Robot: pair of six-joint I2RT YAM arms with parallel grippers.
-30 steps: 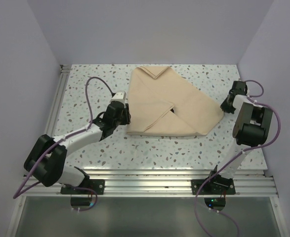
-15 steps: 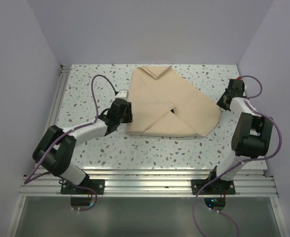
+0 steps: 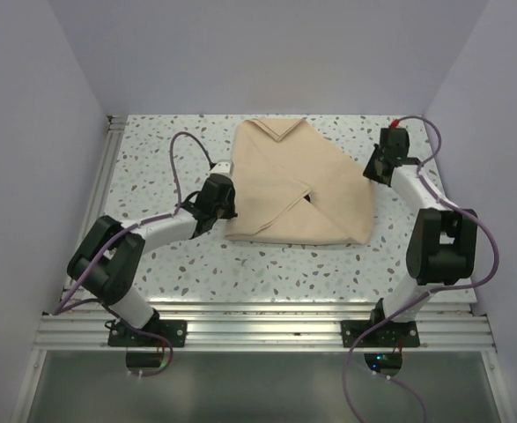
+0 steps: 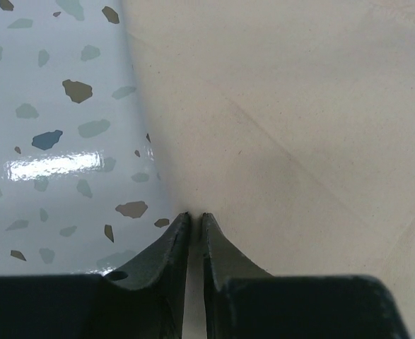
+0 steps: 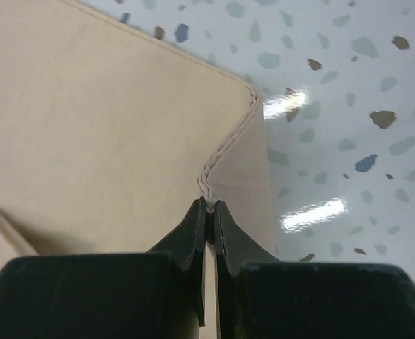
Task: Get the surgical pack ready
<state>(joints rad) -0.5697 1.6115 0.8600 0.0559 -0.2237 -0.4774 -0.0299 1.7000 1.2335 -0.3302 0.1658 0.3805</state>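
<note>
Surgical pack (image 3: 298,189), working out from the grips: right hand (image 5: 207,205) is clamped on the stitched hem at a folded corner, fingers together with cloth between them. Left hand (image 4: 193,215) has its fingers all but together at the cloth's left edge, with a tan sliver in the gap. I read that as still closing, not yet a pinch. The bundle sits mid-frame in the top view on the speckled table (image 3: 267,264), between both hands: left hand at its left edge, right hand at its upper right. Its long axis runs from top centre to lower right. The cloth lies left of the right hand, so my guess is the next fold goes leftward. No labels or writing readable.
</note>
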